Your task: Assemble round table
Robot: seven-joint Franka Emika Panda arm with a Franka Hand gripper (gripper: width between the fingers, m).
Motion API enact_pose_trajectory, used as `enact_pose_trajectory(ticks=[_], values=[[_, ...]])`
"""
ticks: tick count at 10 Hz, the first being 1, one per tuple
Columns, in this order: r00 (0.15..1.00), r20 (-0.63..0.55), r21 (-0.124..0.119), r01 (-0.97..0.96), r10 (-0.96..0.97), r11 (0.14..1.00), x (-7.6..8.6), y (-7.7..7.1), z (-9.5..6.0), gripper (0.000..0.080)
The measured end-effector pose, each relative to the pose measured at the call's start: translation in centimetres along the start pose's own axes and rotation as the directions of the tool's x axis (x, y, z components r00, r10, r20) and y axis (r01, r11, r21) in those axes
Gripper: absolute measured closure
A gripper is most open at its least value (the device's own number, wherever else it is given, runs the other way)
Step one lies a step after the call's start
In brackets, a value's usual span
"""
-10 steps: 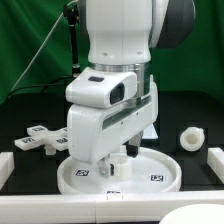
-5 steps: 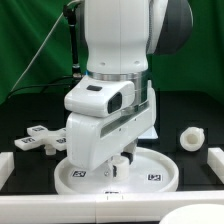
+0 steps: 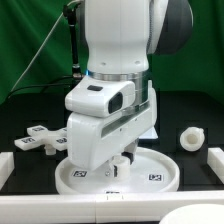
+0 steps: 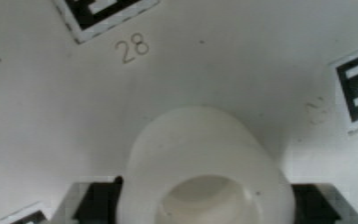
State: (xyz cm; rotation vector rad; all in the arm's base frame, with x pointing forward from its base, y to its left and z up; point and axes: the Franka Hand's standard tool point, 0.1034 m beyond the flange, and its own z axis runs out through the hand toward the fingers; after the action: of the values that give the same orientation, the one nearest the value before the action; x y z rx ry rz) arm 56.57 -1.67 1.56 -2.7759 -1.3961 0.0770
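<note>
The large round rimmed disc (image 3: pixel 150 178) lies flat on the black table at the front, its tags facing up. It fills the wrist view (image 4: pixel 69 120), where a printed "28" and tags show. The short cylindrical leg (image 4: pixel 202 160) stands upright on the disc near its middle, and only a little of it shows under the hand in the exterior view (image 3: pixel 120 158). My gripper (image 3: pixel 119 168) reaches straight down and is shut on the leg (image 4: pixel 204 205), with a black finger (image 4: pixel 101 203) on each side. A small white piece (image 3: pixel 190 137), round and hollow, lies apart at the exterior view's right.
The marker board (image 3: pixel 40 140) lies on the table at the exterior view's left, behind the disc. White rails stand at the front left (image 3: pixel 6 166) and front right (image 3: pixel 214 160). A green curtain hangs behind, and the arm's bulk hides the table's middle.
My hand has come down a little over the disc and shut on the leg. It has hardly moved in the last half second.
</note>
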Motion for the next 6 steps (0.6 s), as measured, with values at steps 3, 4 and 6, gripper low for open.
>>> enact_pose_trajectory(ticks=[3, 4, 6], values=[[1.000, 0.001, 0.001, -0.007, 0.007, 1.000, 1.8, -1.2, 0.0, 0.0393], [1.000, 0.000, 0.001, -0.004, 0.004, 1.000, 2.3, -1.5, 0.0, 0.0393], [1.000, -0.002, 0.002, -0.012, 0.012, 1.000, 3.1, -2.1, 0.0, 0.0393]])
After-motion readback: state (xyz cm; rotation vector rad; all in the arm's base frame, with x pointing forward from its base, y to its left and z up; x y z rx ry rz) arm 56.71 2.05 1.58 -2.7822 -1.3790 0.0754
